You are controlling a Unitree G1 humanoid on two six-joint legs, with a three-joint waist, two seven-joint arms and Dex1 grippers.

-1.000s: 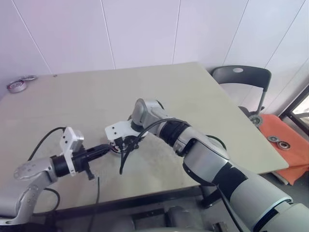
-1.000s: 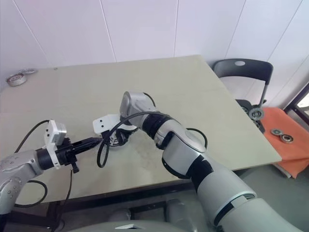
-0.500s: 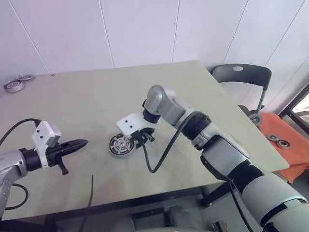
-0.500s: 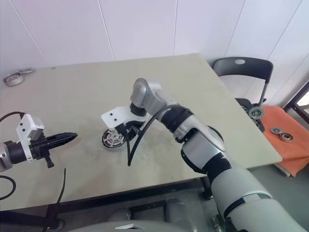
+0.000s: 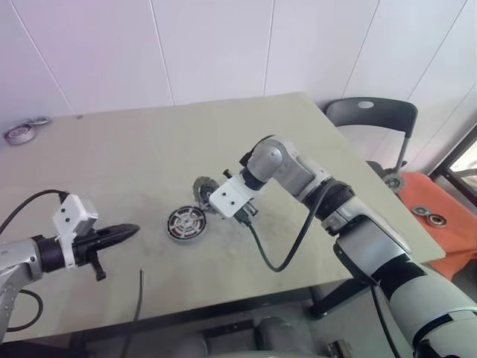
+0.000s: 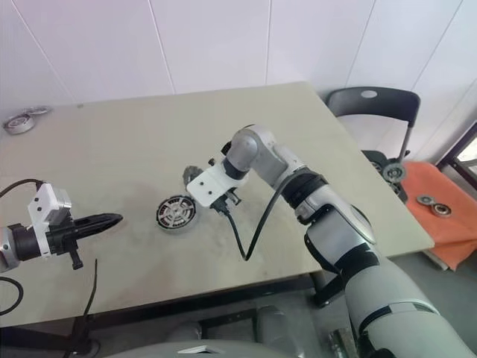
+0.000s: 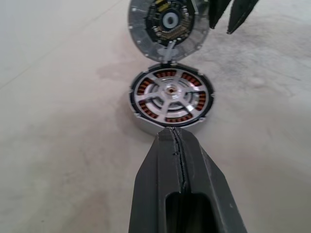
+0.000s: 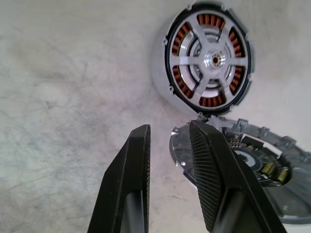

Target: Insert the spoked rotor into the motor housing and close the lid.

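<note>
Round dark-rimmed motor housing (image 7: 171, 101): silvery spoked rotor (image 8: 209, 60) sitting inside, hinged grey lid (image 7: 168, 25) standing open. Right tool (image 8: 170, 141) hovering beside the lid, parted, empty. Left tool (image 7: 178, 145) pressed together, pointing at housing. Closing is remaining.

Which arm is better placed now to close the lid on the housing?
Right, probably. Its tool stands open right at the raised lid, hinged beside the housing with the rotor already in. The left tool is shut and apart from both.

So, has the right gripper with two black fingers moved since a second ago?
Yes. The right gripper has drawn off the round copper-wound motor housing, toward the chair.
</note>
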